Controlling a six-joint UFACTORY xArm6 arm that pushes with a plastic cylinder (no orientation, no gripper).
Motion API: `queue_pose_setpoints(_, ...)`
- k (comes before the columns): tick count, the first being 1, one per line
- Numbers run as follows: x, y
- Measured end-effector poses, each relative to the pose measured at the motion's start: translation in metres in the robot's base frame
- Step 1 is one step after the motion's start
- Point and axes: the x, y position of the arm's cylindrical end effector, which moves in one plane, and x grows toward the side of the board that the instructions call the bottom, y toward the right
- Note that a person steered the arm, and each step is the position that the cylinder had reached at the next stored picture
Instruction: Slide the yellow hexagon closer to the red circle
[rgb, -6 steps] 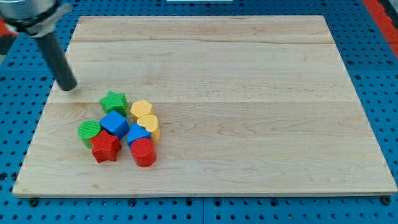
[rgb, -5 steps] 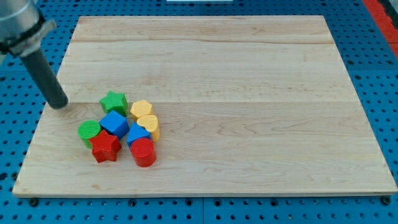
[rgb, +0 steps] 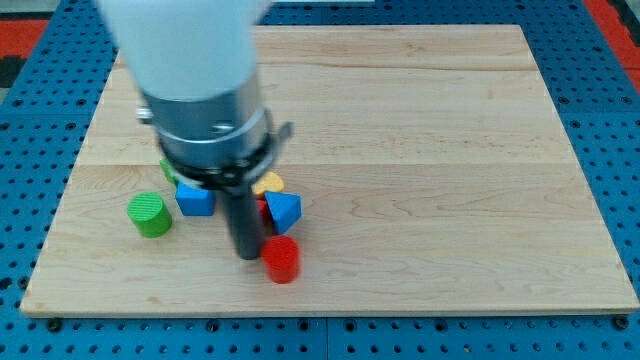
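Nearest the view's bottom, the red circular plastic block (rgb: 282, 259) sits just right of my tip (rgb: 247, 254), a bare rod with no jaws. Behind lie a blue triangular block (rgb: 284, 210), a blue block (rgb: 195, 198) and a green round block (rgb: 149, 214). The yellow block (rgb: 268, 184), half hidden, is the heart, and my arm presumably hides the hexagon; best circle behind it and nudge gently downward.

Light wooden board (rgb: 420, 150): lies on a blue perforated base (rgb: 600, 110). Green round cylinder block (rgb: 149, 214): near the board's left, standing apart. Blue block (rgb: 196, 198): just to its right. Blue triangular block (rgb: 284, 210): further right.
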Motion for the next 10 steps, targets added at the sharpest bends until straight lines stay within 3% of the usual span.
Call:
queue_pose_setpoints(1,0.009,0.018)
queue_pose_setpoints(2,0.038,-0.008)
queue_pose_setpoints(3,0.049,0.042)
queue_pose_setpoints(4,0.038,0.101)
queue_pose_setpoints(8,-0.113,0.045)
queue_pose_setpoints(10,-0.063,0.047)
